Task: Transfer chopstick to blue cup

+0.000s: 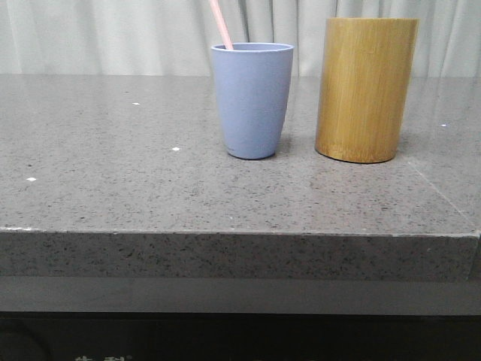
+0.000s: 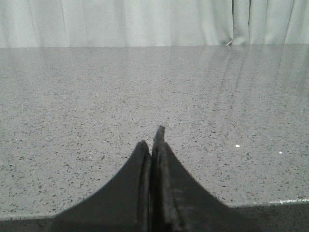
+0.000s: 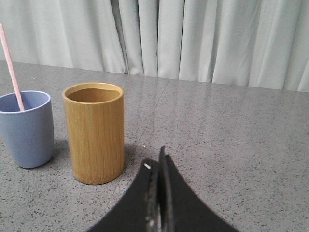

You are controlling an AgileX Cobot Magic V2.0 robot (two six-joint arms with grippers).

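Chopstick (image 1: 221, 24): pale pink, thin, standing inside the blue cup (image 1: 252, 100) and leaning against the cup's rim on the robot's left side, its upper end tilting up and leftward out of the front view's top edge. Lower part hidden by the cup wall. In the right wrist view the same stick (image 3: 10, 67) rises from the cup (image 3: 26, 128) at a slight tilt.

Blue cup: upright on the grey speckled stone table (image 1: 113, 188), tapering to its base. Just beside it, on the robot's right, stands a taller bamboo holder (image 1: 366, 89), upright, apart from the cup with a narrow gap between them. From the right wrist the holder's (image 3: 94, 133) open mouth is seen; what shows of its inside looks bare, though the bottom is hidden.

Left gripper (image 2: 153, 145): dark fingers pressed together, tips meeting, nothing between them. It sits low over a bare stretch of table (image 2: 72, 121) near the front edge.

Right gripper (image 3: 155, 164): fingers likewise closed flat against each other, holding nothing. It sits over the table to the right of the holder; the holder stands between it and the cup with the chopstick, so the stick is well apart from this gripper and untouched.

Pale pleated curtain (image 1: 113, 34) behind the table.
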